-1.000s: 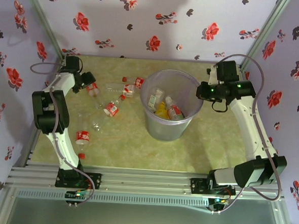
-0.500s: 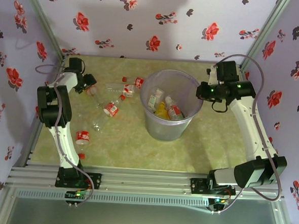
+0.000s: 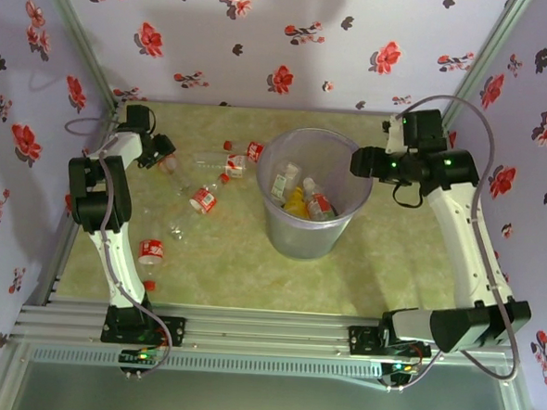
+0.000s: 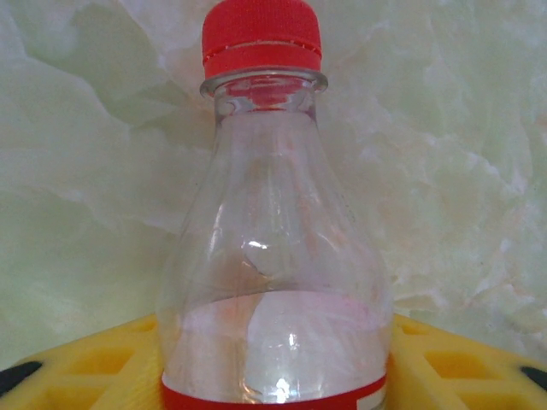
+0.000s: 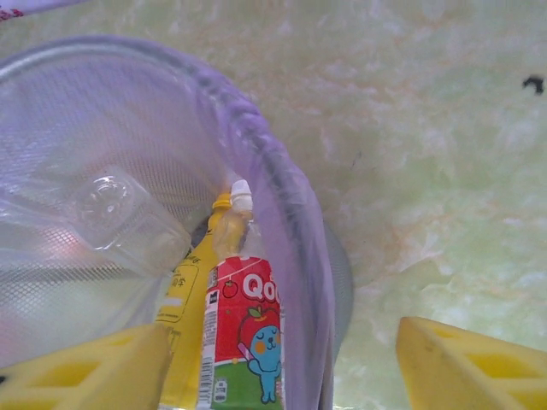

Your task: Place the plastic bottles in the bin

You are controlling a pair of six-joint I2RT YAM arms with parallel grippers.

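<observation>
bottle held, bin part-filled

top external: my left gripper (image 3: 162,152) at far left, right gripper (image 3: 361,164) beside the grey mesh bin with a translucent lilac plastic liner (image 3: 299,234).
left wrist: jaws clamp a clear red-capped plastic bottle (image 4: 273,256).
right wrist: jaws wide apart; all-yellow bottle (image 5: 190,295) in bin.

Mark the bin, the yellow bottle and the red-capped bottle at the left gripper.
bin (image 3: 298,236), top external, front outer wall.
yellow bottle (image 5: 184,299), right wrist, labelled body.
red-capped bottle (image 4: 261,38), left wrist, its cap.
</observation>
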